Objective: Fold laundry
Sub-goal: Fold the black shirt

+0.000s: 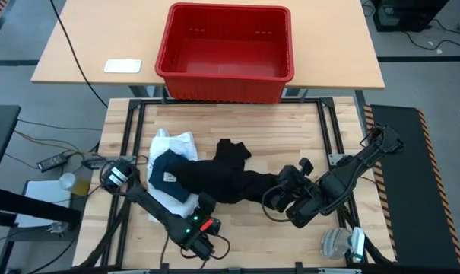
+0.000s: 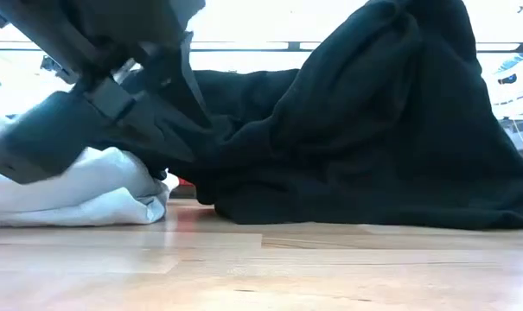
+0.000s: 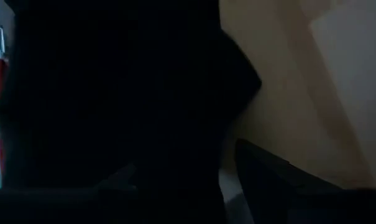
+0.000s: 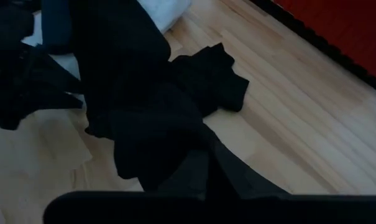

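Note:
A large black garment [image 1: 222, 183] lies across the middle of the wooden table, and its right end rises to my right gripper [image 1: 279, 192], which is shut on it. A white shirt [image 1: 176, 144] lies at its left under a dark blue piece [image 1: 167, 173]. A small black piece [image 1: 233, 151] lies just beyond. My left gripper [image 1: 207, 204] has come in low from the near left to the black garment's near edge. It is open, and black cloth [image 3: 113, 93] fills most of its wrist view beside one finger [image 3: 281, 186]. My right gripper holds the black garment by its right end [image 4: 200, 174], coming at it slanting down from the table's right. The gripper's own body hides the fingers and the place of contact. That end is drawn up off the table [image 2: 417, 52], and the rest lies on the wood. My left gripper is right against the black garment's near edge, but I cannot tell whether it touches the cloth.
A red plastic crate [image 1: 226, 46] stands on a second table beyond the far edge, with a white card [image 1: 123, 65] to its left. A clear plastic object [image 1: 336, 243] lies at the near right corner. Bare wood [image 1: 283, 125] shows along the far side.

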